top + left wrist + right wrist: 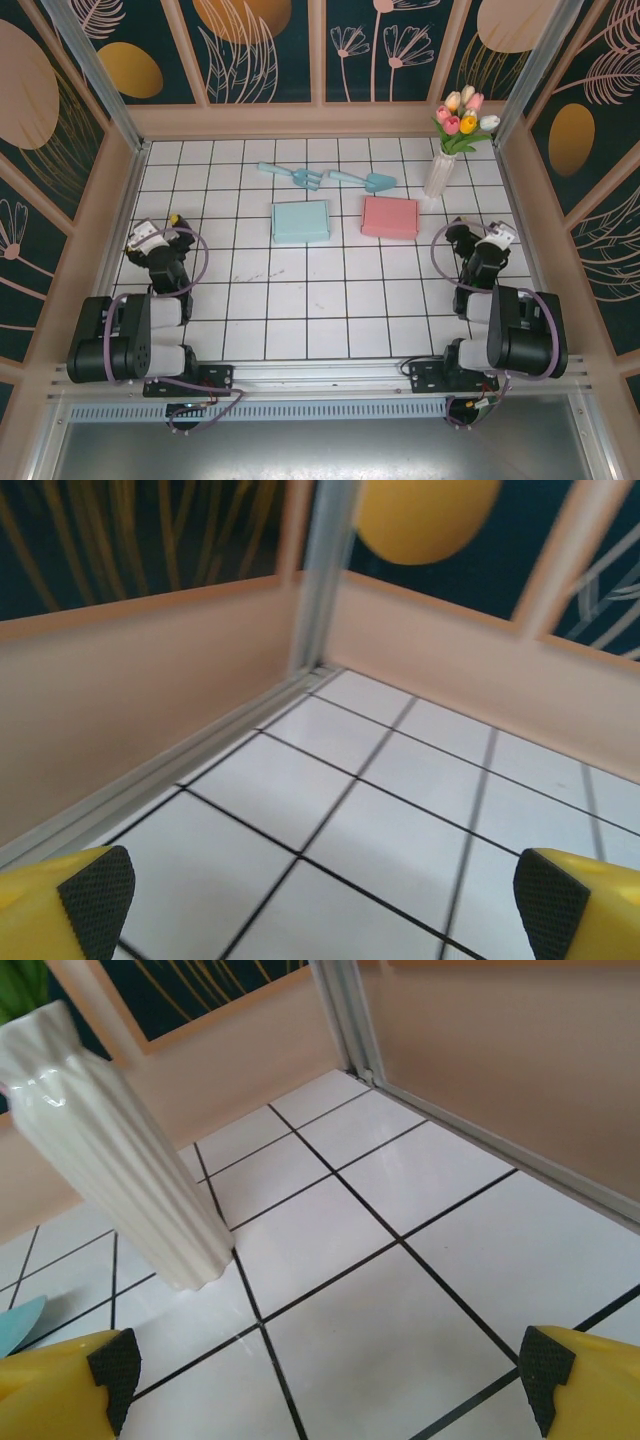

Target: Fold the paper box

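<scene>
1. We see the left arm (158, 262) drawn back at the near left of the table (330, 310). Its jaws are spread wide and hold nothing; the black pads (98, 900) sit at opposite edges of the left wrist view, over bare white tiles facing a corner of the enclosure wall.
2. The right arm (482, 262) sits at the near right. Its jaws are also spread wide and empty, over tiles just short of the white vase (120, 1160).
3. The blue paper box (300, 221) lies flat around the middle of the table, well apart from both arms.
4. The pink paper box (390, 217) lies flat to its right, with a gap between them, near the foot of the vase, which holds tulips (462, 112).
5. Beyond the boxes lie a blue garden fork (297, 176) and a blue trowel (365, 181).
</scene>
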`<act>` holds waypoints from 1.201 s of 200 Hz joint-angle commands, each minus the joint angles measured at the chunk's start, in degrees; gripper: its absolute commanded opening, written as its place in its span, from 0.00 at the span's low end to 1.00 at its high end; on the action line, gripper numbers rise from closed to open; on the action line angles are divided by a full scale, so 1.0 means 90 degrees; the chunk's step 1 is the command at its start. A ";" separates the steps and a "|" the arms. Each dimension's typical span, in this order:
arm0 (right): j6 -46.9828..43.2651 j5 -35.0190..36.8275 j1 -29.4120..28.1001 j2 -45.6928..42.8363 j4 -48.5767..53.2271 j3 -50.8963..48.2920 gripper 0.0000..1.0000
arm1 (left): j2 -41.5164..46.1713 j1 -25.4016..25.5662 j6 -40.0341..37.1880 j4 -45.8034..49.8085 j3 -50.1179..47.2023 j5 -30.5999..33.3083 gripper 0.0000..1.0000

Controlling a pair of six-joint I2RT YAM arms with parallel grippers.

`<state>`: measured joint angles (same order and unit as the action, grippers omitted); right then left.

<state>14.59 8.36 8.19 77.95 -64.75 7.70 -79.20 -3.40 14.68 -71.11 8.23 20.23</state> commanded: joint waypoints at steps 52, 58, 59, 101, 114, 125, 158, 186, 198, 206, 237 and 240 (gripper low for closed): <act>-0.0899 -0.0151 -0.0474 0.0186 -0.1961 -0.0544 0.99 | -0.0859 0.0075 -0.0980 -0.0410 0.0484 -0.2187 0.99; -0.0957 -0.0274 -0.0484 0.0242 -0.2070 -0.0563 0.99 | -0.0888 0.0084 -0.0986 -0.0398 0.0496 -0.2162 0.99; -0.0972 -0.0289 -0.0487 0.0253 -0.2081 -0.0568 0.99 | -0.0898 0.0085 -0.0986 -0.0418 0.0494 -0.2161 0.99; -0.1752 -0.1563 -0.0725 0.1115 -0.2652 -0.0406 0.99 | -0.0869 0.0114 -0.1000 -0.0387 0.0492 -0.2117 0.99; -0.1634 -0.1206 -0.0721 0.1029 -0.2221 -0.0237 0.99 | -0.0880 0.0124 -0.1015 -0.0393 0.0501 -0.2093 0.99; -0.1325 -0.0472 -0.0705 0.1089 -0.1296 0.0311 0.99 | -0.0878 0.0133 -0.1014 -0.0398 0.0502 -0.2086 0.99; -0.1518 -0.1121 -0.0678 0.1147 -0.0629 0.0696 0.99 | -0.0873 0.0133 -0.1020 -0.0382 0.0502 -0.2082 0.99; -0.1534 -0.1217 -0.0658 0.1140 -0.0631 0.0678 0.99 | -0.0878 0.0143 -0.1025 -0.0370 0.0511 -0.2072 0.99; -0.1527 -0.1222 -0.0656 0.1142 -0.0629 0.0680 0.99 | -0.0878 0.0141 -0.1025 -0.0371 0.0511 -0.2072 0.99; -0.1530 -0.1222 -0.0656 0.1143 -0.0637 0.0677 0.99 | -0.0878 0.0143 -0.1030 -0.0370 0.0511 -0.2072 0.99; -0.1536 -0.1222 -0.0656 0.1138 -0.0638 0.0679 0.99 | -0.0883 0.0151 -0.1026 -0.0360 0.0511 -0.2060 0.99; -0.1537 -0.1224 -0.0656 0.1137 -0.0638 0.0685 0.99 | -0.0881 0.0153 -0.1031 -0.0360 0.0516 -0.2053 0.99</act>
<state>1.52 -1.61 1.93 87.83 -69.95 13.45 -87.15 -2.46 6.17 -74.28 12.05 1.96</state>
